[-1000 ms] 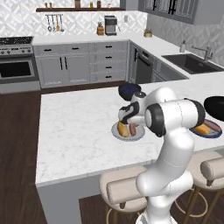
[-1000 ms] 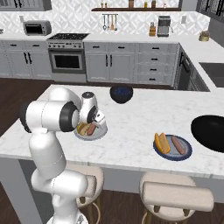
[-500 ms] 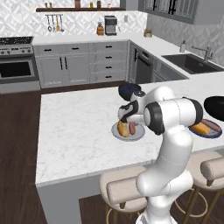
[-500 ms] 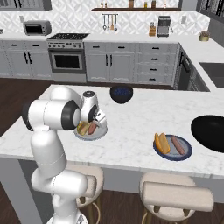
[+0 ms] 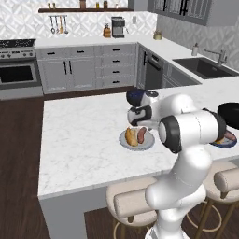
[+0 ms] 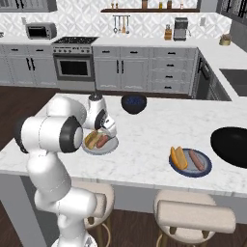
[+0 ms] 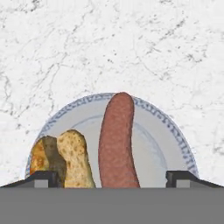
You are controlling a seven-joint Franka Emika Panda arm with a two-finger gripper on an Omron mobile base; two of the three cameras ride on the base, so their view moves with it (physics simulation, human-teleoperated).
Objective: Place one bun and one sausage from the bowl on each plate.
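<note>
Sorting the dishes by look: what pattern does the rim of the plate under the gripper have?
Light grey plate with a blue patterned band around its rim, clearest in the hand view.

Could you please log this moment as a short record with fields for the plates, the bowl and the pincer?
light grey plate: holds one bun and one sausage, side by side
dark blue plate: holds one bun and one sausage
black bowl: at the counter's right end, looks empty
pincer: open, above the grey plate, tips either side of the food
small blue bowl: behind the grey plate
</note>
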